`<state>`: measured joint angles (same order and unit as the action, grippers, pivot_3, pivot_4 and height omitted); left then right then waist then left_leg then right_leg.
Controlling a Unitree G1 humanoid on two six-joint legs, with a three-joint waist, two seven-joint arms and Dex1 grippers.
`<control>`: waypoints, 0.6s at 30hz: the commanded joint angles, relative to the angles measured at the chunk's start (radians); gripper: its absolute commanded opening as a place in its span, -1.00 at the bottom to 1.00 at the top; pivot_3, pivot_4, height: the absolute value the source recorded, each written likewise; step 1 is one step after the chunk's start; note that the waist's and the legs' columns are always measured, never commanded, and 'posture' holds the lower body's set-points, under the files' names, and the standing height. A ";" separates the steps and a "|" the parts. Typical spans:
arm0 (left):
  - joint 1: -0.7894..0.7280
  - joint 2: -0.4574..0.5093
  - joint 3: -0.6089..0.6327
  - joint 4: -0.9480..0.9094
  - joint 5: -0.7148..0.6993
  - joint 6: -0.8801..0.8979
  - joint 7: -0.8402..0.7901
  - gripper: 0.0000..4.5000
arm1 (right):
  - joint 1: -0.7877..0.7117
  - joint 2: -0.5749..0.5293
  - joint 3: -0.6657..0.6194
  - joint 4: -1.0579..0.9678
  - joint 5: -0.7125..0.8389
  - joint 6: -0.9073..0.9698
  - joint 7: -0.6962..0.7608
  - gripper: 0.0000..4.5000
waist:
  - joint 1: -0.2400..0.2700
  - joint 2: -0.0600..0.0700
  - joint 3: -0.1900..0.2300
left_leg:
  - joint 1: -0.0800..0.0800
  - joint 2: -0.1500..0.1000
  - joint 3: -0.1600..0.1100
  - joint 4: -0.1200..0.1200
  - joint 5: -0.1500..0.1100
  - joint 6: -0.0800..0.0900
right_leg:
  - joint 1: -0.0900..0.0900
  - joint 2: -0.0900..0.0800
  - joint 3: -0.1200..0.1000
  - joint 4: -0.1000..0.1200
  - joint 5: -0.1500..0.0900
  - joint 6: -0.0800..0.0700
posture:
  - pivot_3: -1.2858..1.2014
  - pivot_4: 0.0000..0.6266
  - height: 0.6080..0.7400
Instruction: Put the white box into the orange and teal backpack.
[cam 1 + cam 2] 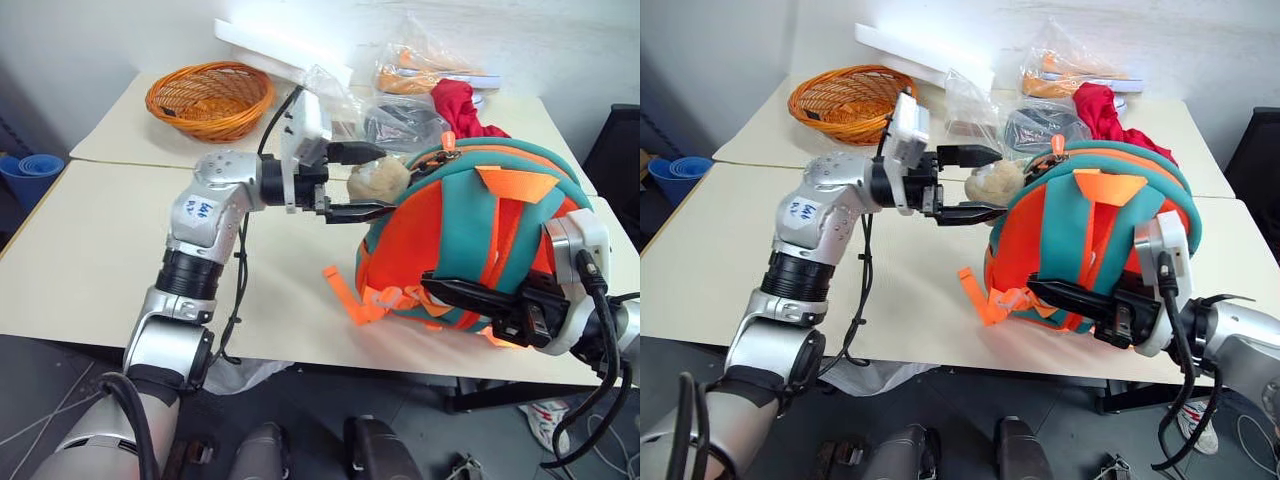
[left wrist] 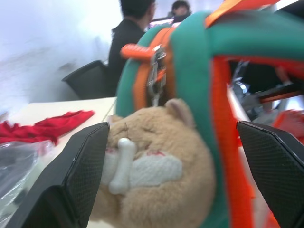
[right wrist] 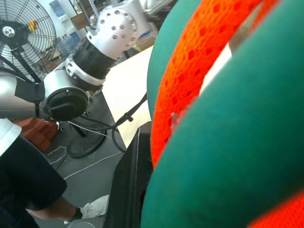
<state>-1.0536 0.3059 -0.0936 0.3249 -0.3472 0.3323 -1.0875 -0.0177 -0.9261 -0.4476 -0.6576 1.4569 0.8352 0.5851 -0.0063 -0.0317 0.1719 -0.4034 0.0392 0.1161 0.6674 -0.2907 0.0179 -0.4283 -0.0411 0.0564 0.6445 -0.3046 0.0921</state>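
The orange and teal backpack [image 1: 470, 230] stands upright on the cream table [image 1: 90, 260], straps toward me, near the front right edge. A tan plush animal [image 1: 392, 172] hangs at its upper left end. My left gripper [image 1: 370, 182] is open, its black fingers [image 2: 76, 175] standing either side of the plush without closing on it. My right gripper [image 1: 450, 292] is shut on the backpack's teal and orange strap [image 3: 199, 95]. The white box is out of view.
An orange wicker basket [image 1: 210, 98] stands at the back left, with a long white foam slab [image 1: 265, 42] behind it. Plastic bags [image 1: 400, 115] and a red cloth [image 1: 462, 108] lie behind the backpack. People [image 2: 130, 38] sit beyond the table. A fan [image 3: 19, 33] stands on the floor.
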 commanded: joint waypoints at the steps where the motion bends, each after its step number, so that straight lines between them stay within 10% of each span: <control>1: -0.046 0.015 0.012 0.053 0.027 -0.062 -0.004 1.00 | 0.025 0.010 -0.055 -0.047 0.040 -0.031 -0.003 -1.00 | 0.002 0.000 0.000 | 0.000 0.000 0.000 0.000 0.000 0.000 | 0.000 0.000 0.000 0.000 0.000 0.000 | 0.03 -0.52 1.00; 8: -0.084 0.008 -0.024 0.205 0.095 -0.157 -0.041 0.76 | 0.043 0.018 -0.045 -0.056 0.031 -0.053 -0.023 -1.00 | 0.004 0.000 0.000 | 0.000 -0.001 0.000 0.000 0.000 0.001 | 0.000 -0.001 0.000 -0.001 0.000 0.000 | 0.03 -0.52 1.00; 18: -0.170 0.120 -0.001 0.433 0.166 -0.299 -0.109 -0.50 | 0.135 0.026 -0.121 -0.075 0.021 -0.068 -0.015 -1.00 | 0.001 0.000 0.000 | -0.001 0.000 0.000 0.000 0.000 0.001 | 0.000 0.000 0.000 -0.001 0.000 0.000 | 0.03 -0.52 1.00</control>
<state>-1.1827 0.3965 -0.1238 0.7323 -0.1965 0.0639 -1.1921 0.1084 -0.9088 -0.5179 -0.6994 1.4683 0.7927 0.5607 -0.0054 -0.0319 0.1719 -0.4038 0.0388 0.1164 0.6673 -0.2910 0.0188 -0.4284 -0.0414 0.0561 0.6441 -0.3046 0.0921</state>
